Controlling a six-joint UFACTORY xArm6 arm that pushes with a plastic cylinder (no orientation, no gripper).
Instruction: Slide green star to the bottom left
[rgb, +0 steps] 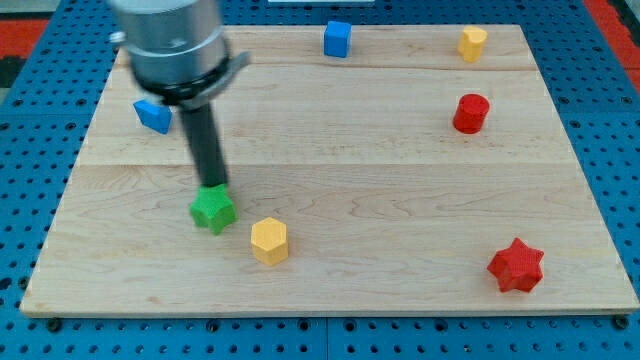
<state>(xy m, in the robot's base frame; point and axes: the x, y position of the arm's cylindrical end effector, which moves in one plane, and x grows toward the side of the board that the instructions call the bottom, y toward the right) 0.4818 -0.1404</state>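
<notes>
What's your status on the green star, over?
My tip at the upper edge of the green star-shaped block, seemingly touching. Star left of centre, short of the wooden board's bottom-left corner. Yellow hexagonal block just right; path down-left unobstructed.

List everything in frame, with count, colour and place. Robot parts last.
green star: 1, green, lower left of centre
yellow hexagonal block: 1, yellow, just right of and below the green star
red star: 1, red, the view's bottom right
red cylinder: 1, red, right side, upper half
yellow block: 1, yellow, the view's top right
blue cube: 1, blue, top edge, centre
blue block: 1, blue, left side, beside the rod
wooden board: 1, light wood, fills the view
my tip: 1, dark rod, at the green star's top edge
</notes>
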